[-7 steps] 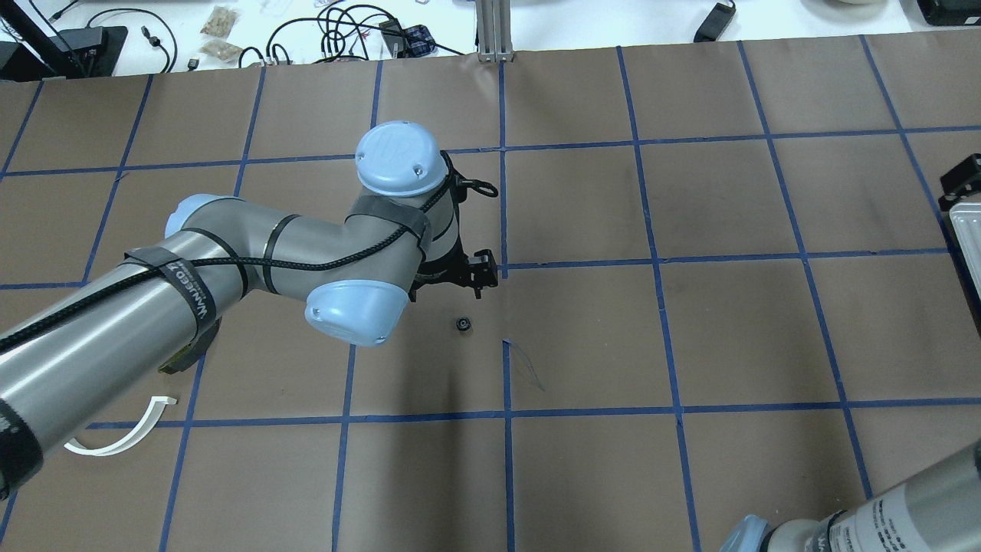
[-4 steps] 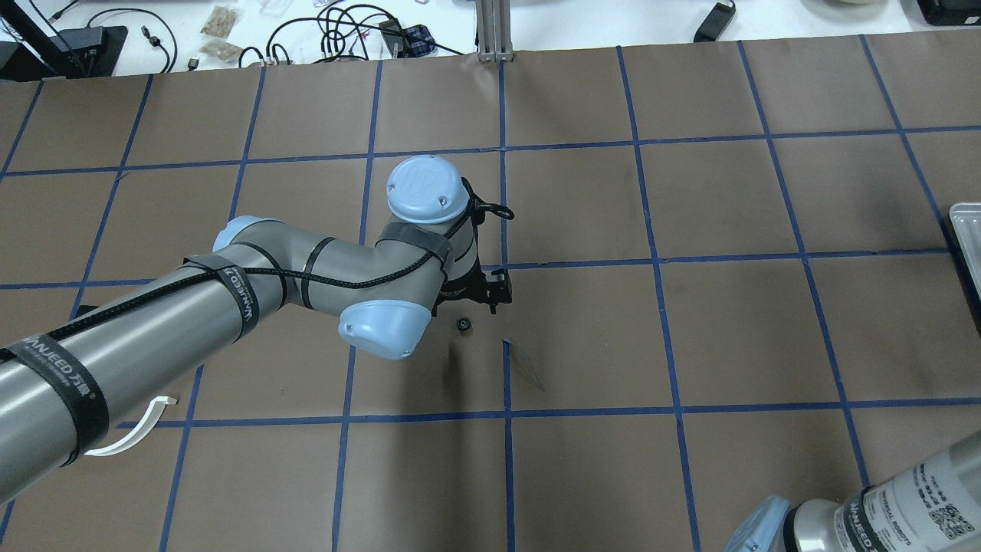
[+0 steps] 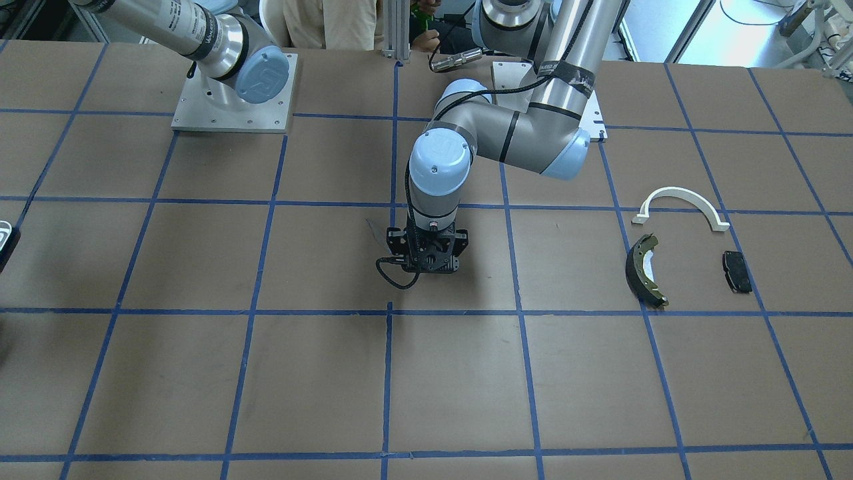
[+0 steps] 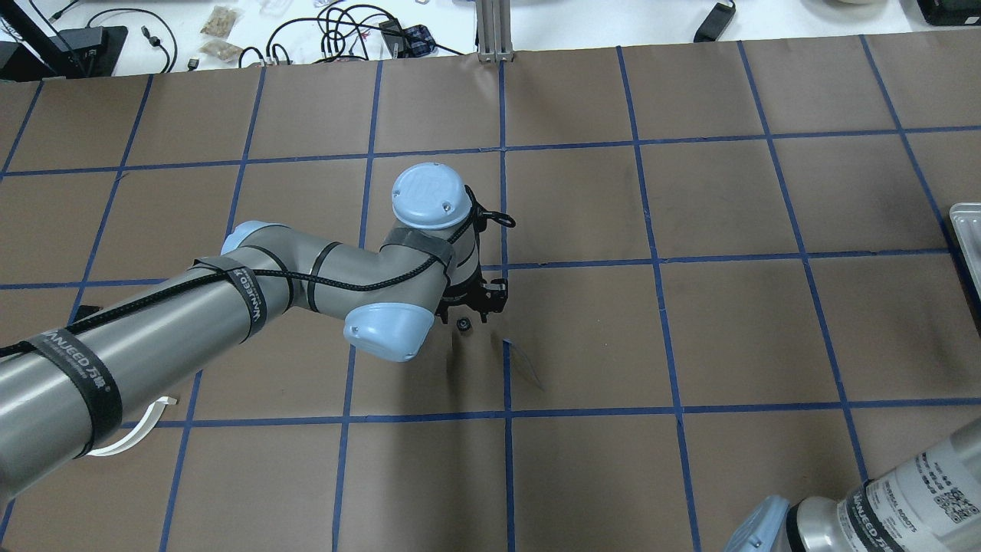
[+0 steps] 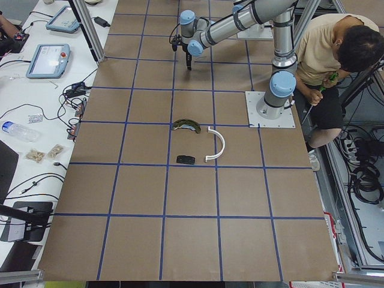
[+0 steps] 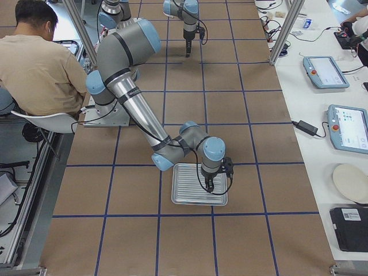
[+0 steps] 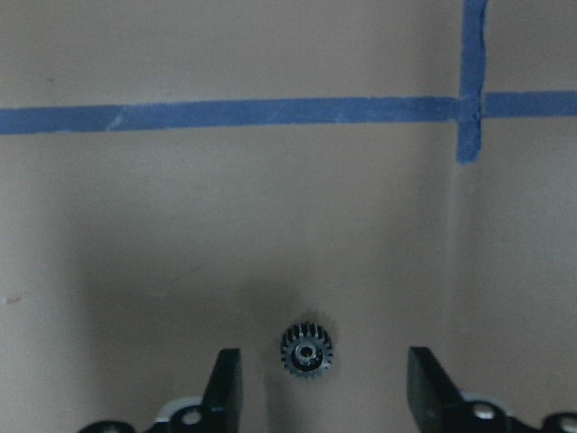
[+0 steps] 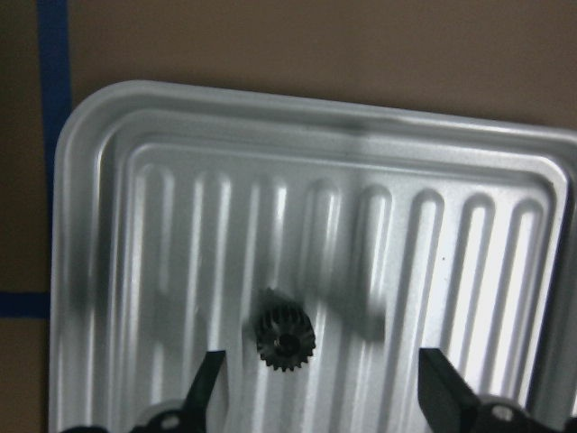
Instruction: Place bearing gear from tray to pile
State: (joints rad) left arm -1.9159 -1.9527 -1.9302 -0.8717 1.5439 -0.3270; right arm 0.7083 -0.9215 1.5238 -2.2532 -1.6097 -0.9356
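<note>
A small black bearing gear (image 4: 464, 324) lies on the brown table near its middle; the left wrist view shows it (image 7: 306, 350) between the open jaws. My left gripper (image 4: 479, 300) hangs open just above it, not touching. A second black gear (image 8: 285, 341) lies in the ribbed metal tray (image 8: 135, 225). My right gripper (image 8: 323, 361) hovers open over that tray (image 6: 190, 198). The pile sits at the table's left side: a white arc bracket (image 3: 680, 199), a dark brake shoe (image 3: 643, 270) and a black pad (image 3: 736, 271).
The table is brown paper with a blue tape grid. The tray's corner (image 4: 967, 234) shows at the overhead view's right edge. A seated person (image 6: 40, 63) is behind the robot bases. Cables and tablets lie on the white benches (image 5: 42, 60) beyond the table's far edge.
My left arm has swung toward the loose gear and lowered, so the open gripper now stands right over it. The right gripper has left the overhead view's right edge.
</note>
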